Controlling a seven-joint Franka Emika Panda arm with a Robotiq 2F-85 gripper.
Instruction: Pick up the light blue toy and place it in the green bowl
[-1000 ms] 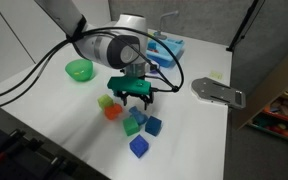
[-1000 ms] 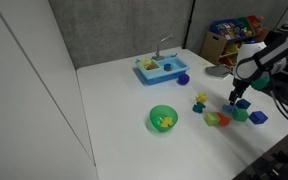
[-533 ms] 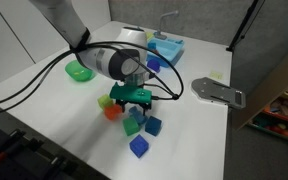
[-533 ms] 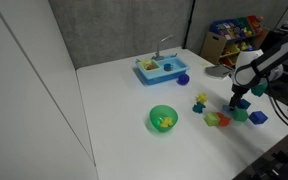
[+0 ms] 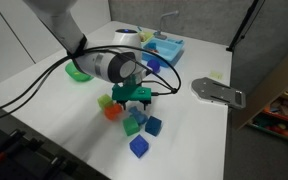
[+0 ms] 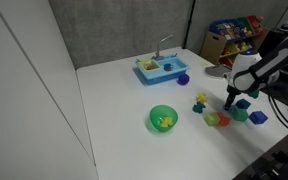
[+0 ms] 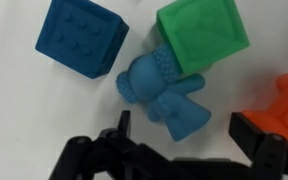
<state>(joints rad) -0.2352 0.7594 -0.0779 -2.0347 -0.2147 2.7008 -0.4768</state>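
The light blue toy [image 7: 164, 95] is a small pale blue figure-shaped piece lying on the white table, seen at the centre of the wrist view. It touches a green cube [image 7: 202, 35] and lies next to a dark blue cube [image 7: 82, 38]. My gripper [image 7: 184, 140] is open and hangs just above the toy, with one finger on each side of its lower end and not touching it. In both exterior views the gripper [image 5: 134, 100] [image 6: 231, 103] sits low over the cluster of blocks. The green bowl [image 5: 79, 70] [image 6: 163, 118] stands apart from the cluster and holds a yellow item.
An orange toy [image 7: 284, 105] lies close to one finger. Other blocks lie around: a green cube [image 5: 106, 101], a red piece [image 5: 113, 112] and two blue cubes [image 5: 153, 125] [image 5: 138, 146]. A light blue tray [image 5: 167, 45] stands at the back. A grey flat object [image 5: 217, 91] lies near the table edge.
The gripper has come down and shifted slightly over the cluster of blocks. The blocks and the bowl have not moved.
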